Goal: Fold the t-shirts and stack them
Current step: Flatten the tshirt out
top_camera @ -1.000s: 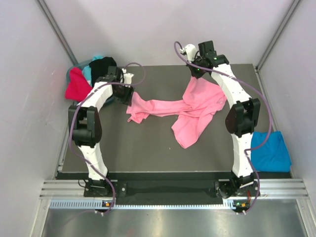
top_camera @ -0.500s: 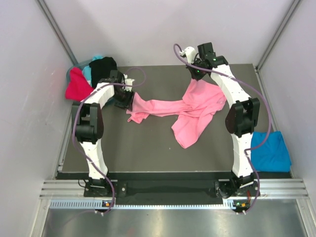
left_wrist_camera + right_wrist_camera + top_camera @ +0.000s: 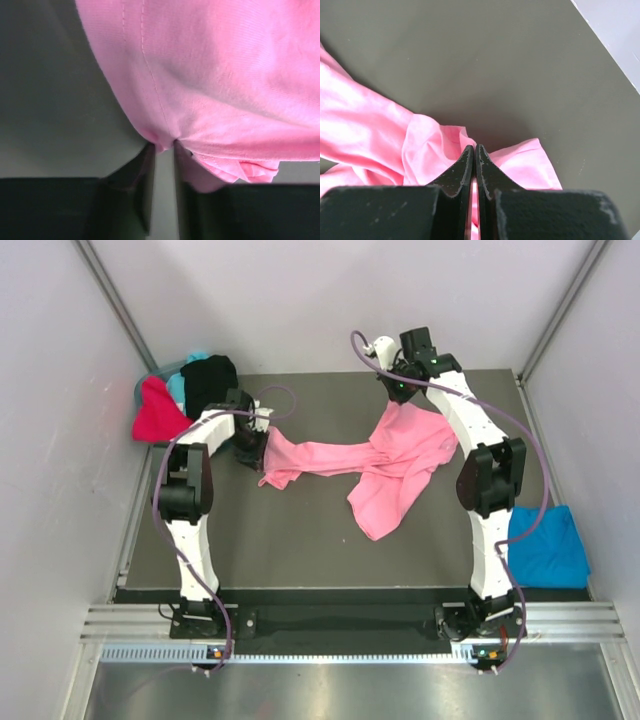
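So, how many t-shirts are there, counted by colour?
pink tee: 1
blue tee: 1
red tee: 1
teal tee: 1
black tee: 1
Total: 5

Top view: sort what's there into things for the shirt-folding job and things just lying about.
For the job: pink t-shirt, pinched by right gripper; blue t-shirt; red shirt, black shirt and teal shirt heaped far left.

Just there: table; metal rail; purple cables.
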`<state>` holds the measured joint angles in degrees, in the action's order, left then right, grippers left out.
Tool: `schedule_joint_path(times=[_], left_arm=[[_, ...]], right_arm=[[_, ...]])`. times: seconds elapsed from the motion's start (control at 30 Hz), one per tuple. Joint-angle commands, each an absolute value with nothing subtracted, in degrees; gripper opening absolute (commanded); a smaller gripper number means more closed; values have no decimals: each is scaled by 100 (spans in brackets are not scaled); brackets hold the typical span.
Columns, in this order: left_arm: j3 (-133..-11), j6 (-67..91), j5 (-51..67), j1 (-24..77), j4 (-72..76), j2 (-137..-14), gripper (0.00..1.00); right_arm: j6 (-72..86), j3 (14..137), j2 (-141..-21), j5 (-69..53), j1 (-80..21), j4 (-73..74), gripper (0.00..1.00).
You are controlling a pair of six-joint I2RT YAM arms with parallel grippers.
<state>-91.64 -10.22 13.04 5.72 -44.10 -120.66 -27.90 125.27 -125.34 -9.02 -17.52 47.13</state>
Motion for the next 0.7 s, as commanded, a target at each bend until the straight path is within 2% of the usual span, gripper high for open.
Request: schedule_joint_path(times=[0.0, 0.03, 0.07, 0.23, 0.33, 0.5, 0.67], left_arm=[[-9176, -1072, 1415, 527, -4456, -12164, 18], [-9184, -1081, 1432, 536, -4500, -12155, 2], [-9185, -1090, 1433, 536, -4517, -12112, 0], [-9377, -1344, 1354, 536, -4859, -11586, 0], [-9886, -1643, 1240, 527, -5106, -11138, 0], [-10520, -1977, 1257, 527, -5046, -10390, 0], [-10433, -1785, 1344, 527, -4685, -9441, 0]], right_arm=[[-2830, 12551, -12384, -853, -1793, 4597, 0], [-2830, 12559, -12366, -844, -1802, 4597, 0], [-2839, 12560, -12349, -818, -1793, 4597, 0], [-2628, 12533, -12130, -466, -1688, 4439, 0], [-2356, 12542, -11752, -317, -1433, 4272, 0], [-2312, 12349, -10672, -193, -1056, 4201, 0], [-2233, 11699, -9336, -141, -888, 4175, 0]])
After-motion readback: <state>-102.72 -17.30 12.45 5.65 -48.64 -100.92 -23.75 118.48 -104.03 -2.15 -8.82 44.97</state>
